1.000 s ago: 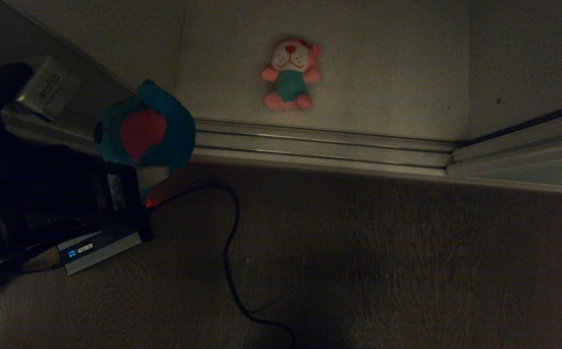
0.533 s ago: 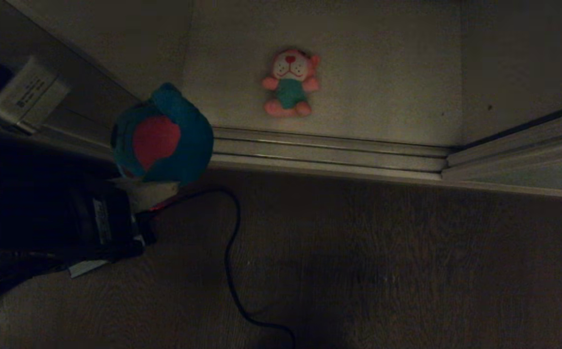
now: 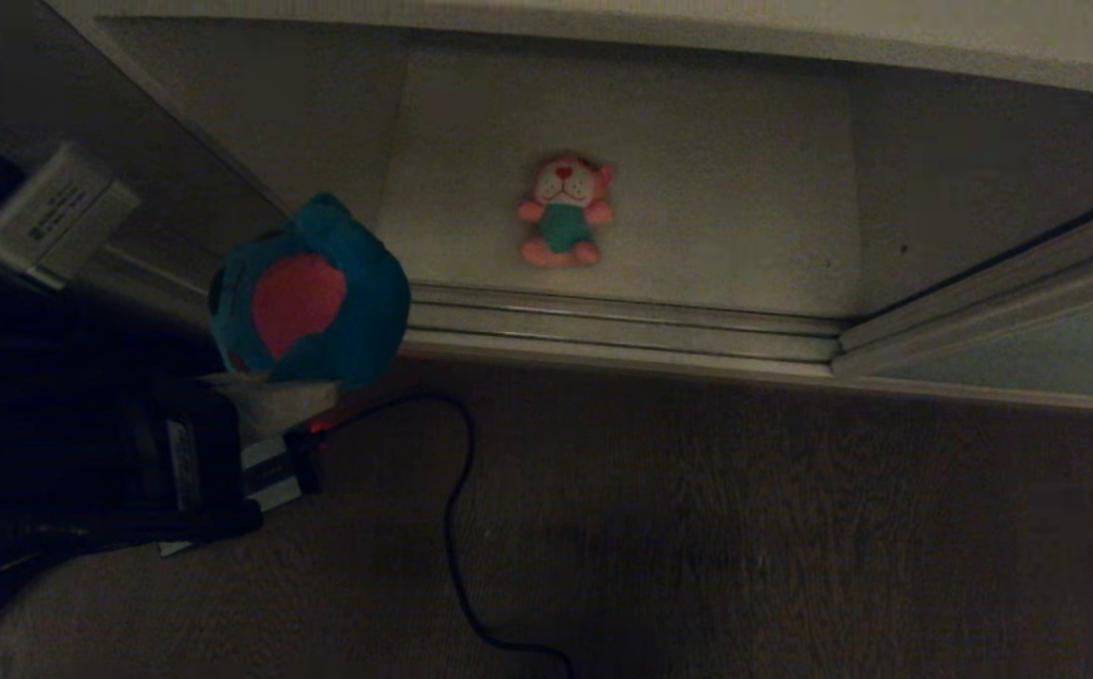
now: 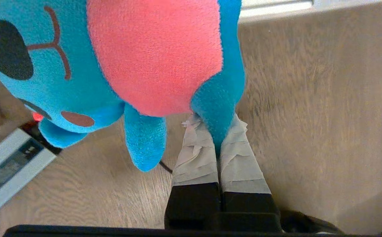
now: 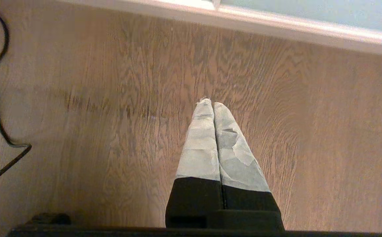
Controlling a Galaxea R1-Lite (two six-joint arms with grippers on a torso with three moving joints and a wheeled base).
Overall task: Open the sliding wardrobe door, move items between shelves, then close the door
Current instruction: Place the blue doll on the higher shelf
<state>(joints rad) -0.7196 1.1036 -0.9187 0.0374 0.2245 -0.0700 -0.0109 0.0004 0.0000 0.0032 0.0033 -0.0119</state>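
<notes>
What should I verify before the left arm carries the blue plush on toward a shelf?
1. Grip: left gripper shut on one limb of the blue plush only; thin hold, not ok.
2. Plush clear of the floor: hangs above it, ok.
3. Wardrobe open: sliding door pushed to the right, ok.
4. Bottom shelf: pink plush lies on it, apart from the track, ok.
5. Black cable on the floor near the arm: snag risk, cannot tell.
6. Right gripper shut, empty, over the floor, ok.

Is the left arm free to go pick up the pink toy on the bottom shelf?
Probably not yet: the left gripper is shut on the blue toy. The way to the pink toy looks open.
</notes>
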